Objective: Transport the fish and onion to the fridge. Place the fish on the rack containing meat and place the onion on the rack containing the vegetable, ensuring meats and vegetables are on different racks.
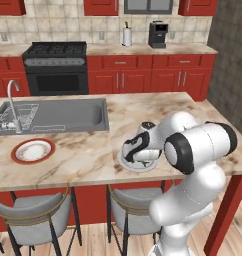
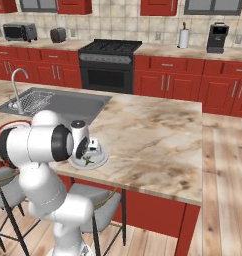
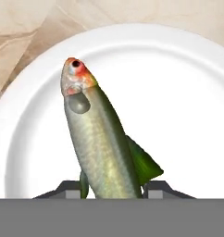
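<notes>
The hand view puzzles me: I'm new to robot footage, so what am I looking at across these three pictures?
A white robot arm on a driving base works at a marble kitchen counter. Two cameras ride on the base behind it, left and right. The third sits on the hand, looking down along the gripper. There, a greenish-silver fish lies on a white plate, its body running between the two dark fingertips. Whether they grip it yet is unclear. A sink and a red-rimmed plate sit to the left.
</notes>
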Controlling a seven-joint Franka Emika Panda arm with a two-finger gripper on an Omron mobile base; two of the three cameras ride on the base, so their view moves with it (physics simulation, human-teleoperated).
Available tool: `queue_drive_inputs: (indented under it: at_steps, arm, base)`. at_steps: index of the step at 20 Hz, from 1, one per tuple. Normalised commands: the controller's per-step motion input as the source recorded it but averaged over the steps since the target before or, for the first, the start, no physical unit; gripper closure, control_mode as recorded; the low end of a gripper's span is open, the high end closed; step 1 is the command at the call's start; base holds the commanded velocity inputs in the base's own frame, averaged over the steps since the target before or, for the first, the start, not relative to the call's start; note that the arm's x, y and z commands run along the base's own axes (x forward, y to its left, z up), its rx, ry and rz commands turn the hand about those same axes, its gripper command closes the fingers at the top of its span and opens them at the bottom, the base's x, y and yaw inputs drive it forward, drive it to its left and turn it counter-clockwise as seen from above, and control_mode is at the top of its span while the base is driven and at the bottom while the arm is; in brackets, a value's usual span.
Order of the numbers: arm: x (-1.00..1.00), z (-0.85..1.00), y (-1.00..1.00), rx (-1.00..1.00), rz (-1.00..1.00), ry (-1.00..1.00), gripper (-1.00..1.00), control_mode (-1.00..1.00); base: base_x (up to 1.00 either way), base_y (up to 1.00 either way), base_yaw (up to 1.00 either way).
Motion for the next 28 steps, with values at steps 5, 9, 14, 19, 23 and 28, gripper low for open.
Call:
queue_drive_inputs:
  at_steps: [5, 9, 14, 19, 23, 28]
  arm:
    - [-0.64, 0.28, 0.23, -0.01, -0.01, -0.12, 1.0, -1.0]
    - [-0.5, 0.93, 0.0, 0.01, -0.01, -0.02, 1.0, -1.0]
    - [-0.49, 1.0, -0.01, 0.03, -0.05, 0.0, 1.0, -1.0]
    - [-0.51, 1.0, 0.0, 0.02, -0.09, 0.03, 1.0, -1.0]
    - [-0.8, 0.99, 0.0, 0.0, -0.05, 0.0, 1.0, -1.0]
    - [-0.88, 1.0, -0.02, 0.0, -0.05, 0.0, 1.0, -1.0]
  base:
    - [0.0, 0.0, 0.0]
    - [0.0, 0.0, 0.0]
    - [0.0, 0.0, 0.0]
    - [0.0, 0.0, 0.0]
    - [0.0, 0.0, 0.0]
    - [0.0, 0.0, 0.0]
